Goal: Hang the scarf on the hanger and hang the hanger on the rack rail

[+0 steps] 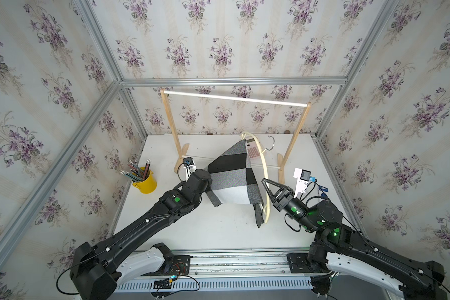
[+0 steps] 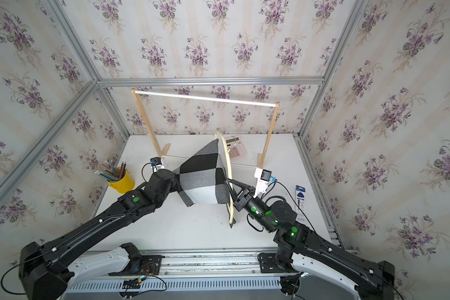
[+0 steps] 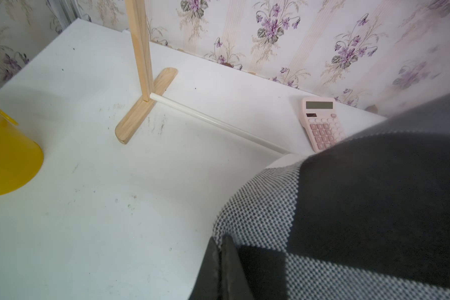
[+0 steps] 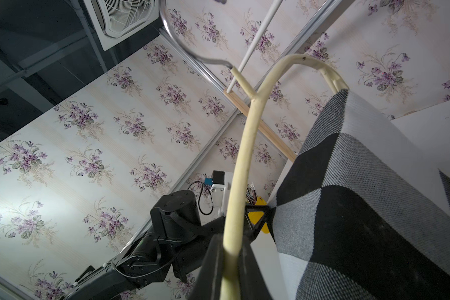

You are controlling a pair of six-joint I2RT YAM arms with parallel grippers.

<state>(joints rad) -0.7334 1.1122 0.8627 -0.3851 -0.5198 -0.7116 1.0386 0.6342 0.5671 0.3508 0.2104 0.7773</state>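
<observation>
Gripping checkered scarf (image 1: 231, 179) and cream hanger (image 4: 242, 155) over desk (image 1: 218, 233).
Pinching scarf edge with left jaws, clamping hanger arch with right jaws.

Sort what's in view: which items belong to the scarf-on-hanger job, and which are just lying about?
In the job: scarf, hanger, left gripper shut on the scarf, right gripper shut on the hanger.
Lying about: wooden rack, yellow pencil cup, pink calculator, blue packet.
</observation>
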